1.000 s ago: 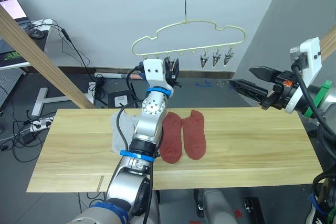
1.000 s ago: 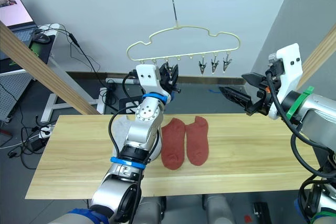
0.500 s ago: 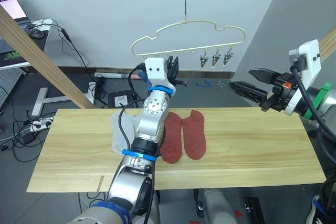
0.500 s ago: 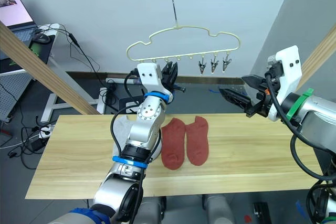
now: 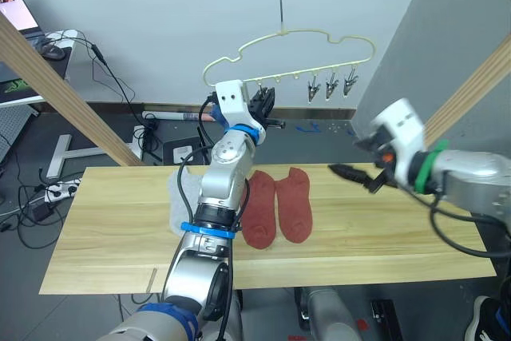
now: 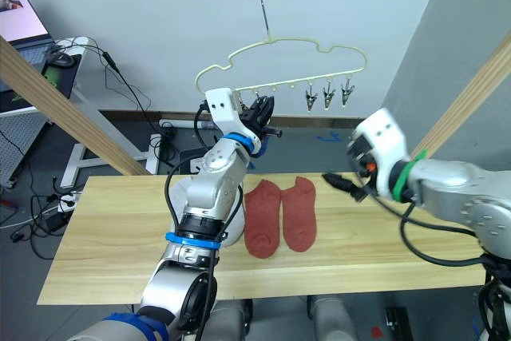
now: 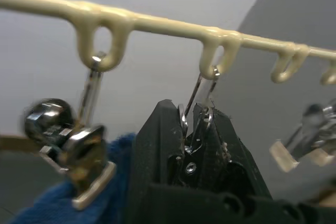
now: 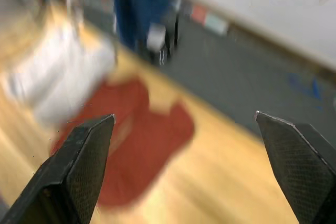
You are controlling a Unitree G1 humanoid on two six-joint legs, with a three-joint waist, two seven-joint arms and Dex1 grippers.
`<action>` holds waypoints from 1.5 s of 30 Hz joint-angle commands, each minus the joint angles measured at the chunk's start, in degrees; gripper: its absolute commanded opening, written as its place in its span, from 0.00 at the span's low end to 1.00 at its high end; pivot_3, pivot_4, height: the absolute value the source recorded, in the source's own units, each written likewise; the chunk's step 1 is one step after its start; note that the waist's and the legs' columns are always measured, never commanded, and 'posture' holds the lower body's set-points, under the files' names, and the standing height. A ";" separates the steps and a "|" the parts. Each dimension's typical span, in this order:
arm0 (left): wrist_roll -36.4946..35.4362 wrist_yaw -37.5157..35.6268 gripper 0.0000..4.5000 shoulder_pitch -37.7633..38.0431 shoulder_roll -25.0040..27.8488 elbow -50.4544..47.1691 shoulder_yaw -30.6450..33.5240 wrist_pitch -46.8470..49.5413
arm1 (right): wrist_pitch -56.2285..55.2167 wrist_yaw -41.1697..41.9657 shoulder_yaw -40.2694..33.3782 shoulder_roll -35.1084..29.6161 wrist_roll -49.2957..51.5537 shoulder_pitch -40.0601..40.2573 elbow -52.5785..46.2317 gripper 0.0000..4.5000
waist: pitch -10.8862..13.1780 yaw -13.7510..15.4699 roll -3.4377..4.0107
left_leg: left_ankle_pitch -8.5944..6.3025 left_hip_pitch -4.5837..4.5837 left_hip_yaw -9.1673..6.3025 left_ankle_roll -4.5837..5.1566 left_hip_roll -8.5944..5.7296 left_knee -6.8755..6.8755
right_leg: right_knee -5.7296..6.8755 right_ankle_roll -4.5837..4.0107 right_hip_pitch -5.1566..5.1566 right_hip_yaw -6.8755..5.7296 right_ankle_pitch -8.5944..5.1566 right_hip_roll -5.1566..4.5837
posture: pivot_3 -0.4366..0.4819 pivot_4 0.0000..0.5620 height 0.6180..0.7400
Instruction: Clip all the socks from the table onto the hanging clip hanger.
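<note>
Right gripper [image 6: 334, 180] dropped from hanger height toward rust red socks [image 5: 279, 205] on table [image 5: 383, 229], fingers spread wide; next pickup likely. Left gripper [image 7: 192, 124] pinching clip on clip hanger [image 5: 287, 53]

Left gripper [image 7: 195, 129] w/ fingers pinched on a clip of the clip hanger [image 5: 289, 41] blocks the hanger's left end; the three bare clips [image 5: 330, 86] at its right end hang free w/ open air around. Right gripper [image 5: 345, 172], fingers spread, sits over the surface [image 5: 383, 229] just right of the rust red socks [image 5: 278, 207]. Surface right of that is bare; left arm stands over its left-centre.
</note>
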 commanded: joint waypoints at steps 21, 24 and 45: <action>-18.38 1.49 0.07 -2.77 0.66 -12.46 8.06 24.38 | -18.30 20.89 26.88 24.21 -44.38 -13.37 40.42 1.00 | 0.02 -0.17 -0.01 | 0.00 0.00 -0.02 -0.01 0.02 0.00 | -0.01 0.00 0.00 -0.02 0.00 -0.01 | 0.46 0.45 1.00; -18.02 1.89 0.07 -2.91 0.66 -12.41 8.02 24.36 | -21.27 22.24 27.56 26.50 -48.01 -13.87 44.51 1.00 | 0.03 -0.04 0.00 | 0.00 0.00 -0.02 -0.01 0.02 -0.01 | -0.01 0.01 0.00 -0.02 0.00 -0.01 | 0.47 0.46 1.00; -17.85 4.44 0.07 -1.76 0.37 -14.64 7.53 25.70 | -30.11 26.28 25.39 36.05 -60.43 -12.70 59.14 0.78 | 0.05 0.90 0.00 | 0.00 0.03 -0.03 -0.02 0.03 -0.03 | 0.00 0.00 0.00 -0.02 0.01 -0.01 | 0.51 0.48 1.00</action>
